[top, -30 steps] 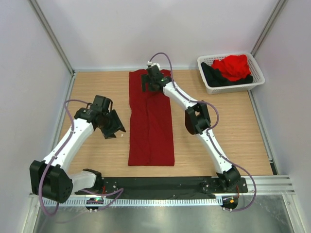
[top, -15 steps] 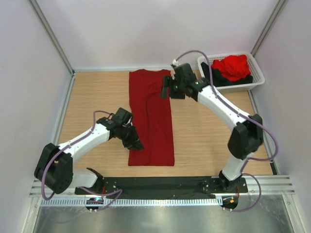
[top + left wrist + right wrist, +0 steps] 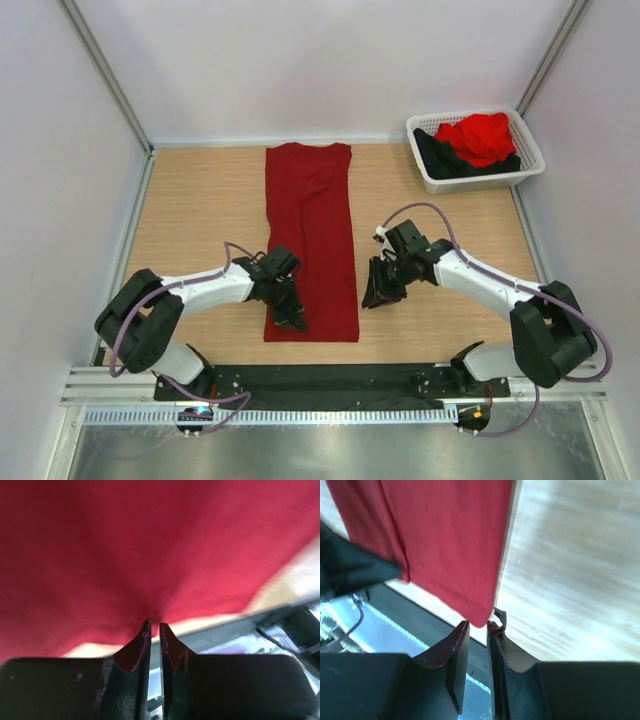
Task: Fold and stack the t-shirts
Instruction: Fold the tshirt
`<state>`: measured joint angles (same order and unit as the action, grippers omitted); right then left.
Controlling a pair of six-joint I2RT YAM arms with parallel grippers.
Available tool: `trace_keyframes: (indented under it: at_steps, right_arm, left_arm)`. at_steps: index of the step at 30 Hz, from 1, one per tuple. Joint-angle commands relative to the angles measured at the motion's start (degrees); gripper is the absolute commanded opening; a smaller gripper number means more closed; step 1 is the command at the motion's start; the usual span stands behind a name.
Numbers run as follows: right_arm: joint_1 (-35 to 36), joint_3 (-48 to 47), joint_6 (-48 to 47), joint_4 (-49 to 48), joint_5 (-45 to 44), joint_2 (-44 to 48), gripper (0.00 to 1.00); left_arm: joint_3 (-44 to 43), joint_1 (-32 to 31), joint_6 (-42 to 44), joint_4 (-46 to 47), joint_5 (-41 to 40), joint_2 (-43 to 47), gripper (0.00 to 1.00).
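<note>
Crimson t-shirt (image 3: pixel 310 230) is lying as a long narrow strip down the middle of the table (image 3: pixel 200 200), already folded lengthwise. From the top view we are working its near hem from both sides, with the left gripper (image 3: pixel 291 318) over the middle of the hem and the right gripper (image 3: pixel 375 295) at the near right corner. The brighter red shirt (image 3: pixel 480 138) and the black shirt (image 3: pixel 440 158) are waiting in the basket (image 3: pixel 470 184) at the far right.

Through the left wrist camera, our fingers (image 3: pixel 132 652) are shut together just above the cloth.

Through the right wrist camera, the jaws are standing nearly together with the shirt's corner just beyond their tips.

We are judging this the start of the crosswise fold. Next, both corners need lifting evenly and carrying toward the far hem.
</note>
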<state>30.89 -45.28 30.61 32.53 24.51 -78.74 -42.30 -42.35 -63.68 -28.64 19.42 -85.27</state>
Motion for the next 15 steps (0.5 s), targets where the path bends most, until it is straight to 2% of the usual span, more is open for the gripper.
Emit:
trace_keyframes:
  at_steps: [1,6,8,9,10,13,15]
  right_arm:
    - [-0.05,2.29,0.59,-3.18,4.75,4.12,0.28]
    - [-0.05,5.98,0.41,-3.09,6.6,5.61,0.31]
    - [0.04,7.04,0.41,-3.44,7.65,5.44,0.35]
    - [-0.04,8.09,0.41,-3.62,7.92,5.44,0.37]
    - [0.04,8.62,0.68,-4.23,8.18,5.79,0.4]
    - [0.04,10.99,2.17,-6.77,9.06,5.97,0.45]
    - [0.13,12.66,3.22,-8.44,10.55,5.35,0.47]
  left_arm:
    - [3.36,-0.63,-2.94,1.57,-2.72,-2.08,0.12]
    - [5.13,-1.51,-3.91,0.96,-4.21,-1.14,0.13]
    - [4.51,-1.77,-4.87,-1.67,-5.44,1.85,0.2]
    - [4.08,-1.95,-5.22,-2.98,-6.23,3.52,0.25]
    - [3.11,-2.04,-5.57,-3.95,-7.45,7.63,0.39]
    - [1.09,-2.12,-6.54,-8.87,-9.39,13.36,0.56]
    - [0.03,-1.95,-7.07,-13.69,-11.76,17.76,0.59]
